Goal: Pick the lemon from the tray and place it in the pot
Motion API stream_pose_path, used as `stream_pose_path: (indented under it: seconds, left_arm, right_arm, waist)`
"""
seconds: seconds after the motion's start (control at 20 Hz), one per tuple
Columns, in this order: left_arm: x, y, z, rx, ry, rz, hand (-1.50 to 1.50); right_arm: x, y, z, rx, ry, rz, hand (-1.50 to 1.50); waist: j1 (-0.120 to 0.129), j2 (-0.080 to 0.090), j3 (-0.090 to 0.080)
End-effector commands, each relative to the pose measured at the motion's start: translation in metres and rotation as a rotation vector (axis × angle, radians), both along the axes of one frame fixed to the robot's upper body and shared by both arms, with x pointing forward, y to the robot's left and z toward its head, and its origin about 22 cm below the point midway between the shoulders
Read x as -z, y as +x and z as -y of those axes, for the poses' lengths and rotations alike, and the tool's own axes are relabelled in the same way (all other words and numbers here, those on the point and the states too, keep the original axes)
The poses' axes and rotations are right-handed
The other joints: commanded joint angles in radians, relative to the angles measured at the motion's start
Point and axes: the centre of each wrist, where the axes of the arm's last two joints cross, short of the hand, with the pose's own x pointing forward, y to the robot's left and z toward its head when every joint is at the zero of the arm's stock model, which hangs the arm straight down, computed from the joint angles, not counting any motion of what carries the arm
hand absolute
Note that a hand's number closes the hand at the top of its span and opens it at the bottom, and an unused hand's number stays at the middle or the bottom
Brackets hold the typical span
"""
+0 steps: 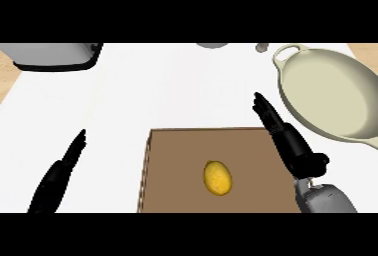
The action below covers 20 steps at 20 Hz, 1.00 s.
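Lemon point(217, 178) lying on the brown tray point(170, 150), about midway across the tray and toward the near end, long side running away from the viewer. Bare tray all round it, nothing touching it.

Right hand point(284, 135) stretched out along the tray's right edge, fingers straight and held together, tips pointing up and a little left, reaching just past the tray's far right corner. Not holding anything, well clear of the lemon. Grey forearm point(323, 199) coming in at the lower right behind it.

Left hand point(63, 170) over at the lower left, out on the white worktop point(177, 85) and apart from the tray's left edge. Fingers straight and together there too, pointing up, nothing in it. Looks parked.

Pot point(328, 95) sitting at the upper right of the worktop, cream coloured, wide and shallow-looking, small loop handle at its top left rim. Inside looks bare. Right fingertips near its lower left rim but not touching, far as can be told.

Further back: a grey appliance with a dark base point(53, 56) in the top left corner, cut off by the edge. A couple of small grey things at the very top middle, too cropped to name. Strip of wood-coloured surface point(7, 75) past the worktop's left side.
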Motion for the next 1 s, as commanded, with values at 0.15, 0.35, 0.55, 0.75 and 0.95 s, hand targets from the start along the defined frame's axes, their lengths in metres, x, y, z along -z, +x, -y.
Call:
stream_pose_path:
  seconds: [0.15, 0.35, 0.55, 0.75, 0.95]
  left_arm:
    - [-0.06, 0.042, 0.023, -0.08, -0.164, 0.19, 0.0]
    - [-0.075, 0.064, 0.034, -0.115, -0.293, 0.224, 0.0]
    - [-0.124, 0.098, 0.031, -0.165, -0.304, 0.213, 0.0]
    - [-0.108, 0.076, 0.047, -0.18, -0.298, 0.209, 0.0]
    - [-0.104, 0.067, 0.035, -0.172, -0.294, 0.198, 0.0]
  right_arm:
    - [-0.047, 0.058, 0.005, -0.088, 0.026, 0.16, 1.5]
    - [-0.057, 0.061, 0.046, -0.097, -0.522, 0.35, 1.5]
    - [-0.006, 0.07, 0.041, -0.092, -0.129, 0.381, -1.5]
    - [-0.023, 0.065, 0.055, -0.208, -0.103, 0.465, -1.5]
    - [-0.056, 0.066, 0.045, -0.304, -0.211, 0.438, -1.5]
  waist:
    - [0.043, 0.028, -0.002]
    - [0.034, 0.033, -0.006]
    - [0.017, 0.032, -0.002]
    - [0.014, 0.026, -0.004]
    - [0.012, 0.023, -0.004]
